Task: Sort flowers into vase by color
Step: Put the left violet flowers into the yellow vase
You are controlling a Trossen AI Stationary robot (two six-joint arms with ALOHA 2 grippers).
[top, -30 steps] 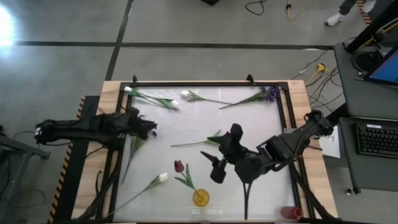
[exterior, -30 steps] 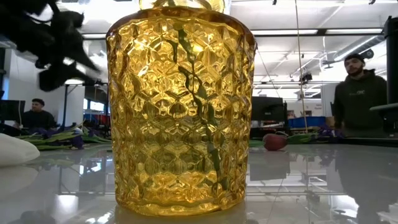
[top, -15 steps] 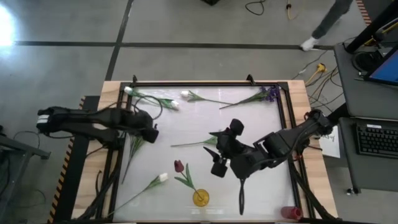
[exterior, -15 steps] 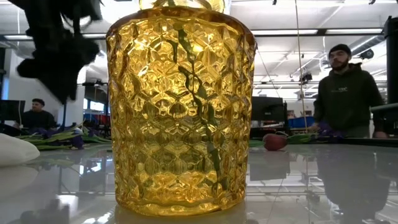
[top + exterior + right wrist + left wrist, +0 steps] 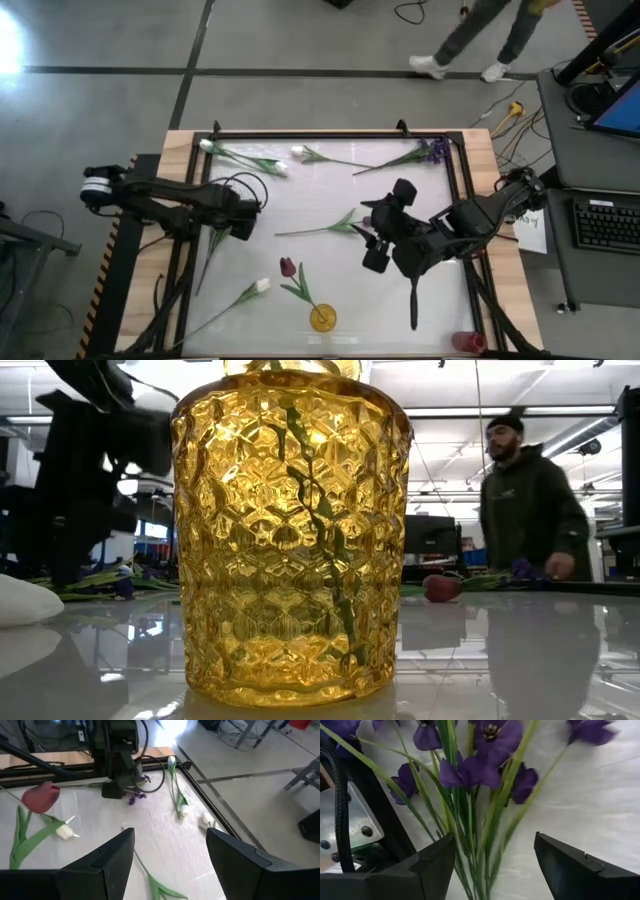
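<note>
Left gripper [image 5: 490,865] open wide around purple flower [image 5: 485,765] stems at table's left edge, gripping nothing; right gripper [image 5: 170,855] open, empty, mid-table; red tulip [image 5: 288,267] in yellow vase [image 5: 322,319], stem partly hidden

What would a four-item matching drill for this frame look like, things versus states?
Things:
1 red tulip
2 white tulip
3 left gripper
4 right gripper

States:
A open, empty
B stem in yellow vase
C open around purple sprig
D lying flat on table

Pairs: 1-B, 2-D, 3-C, 4-A
</note>
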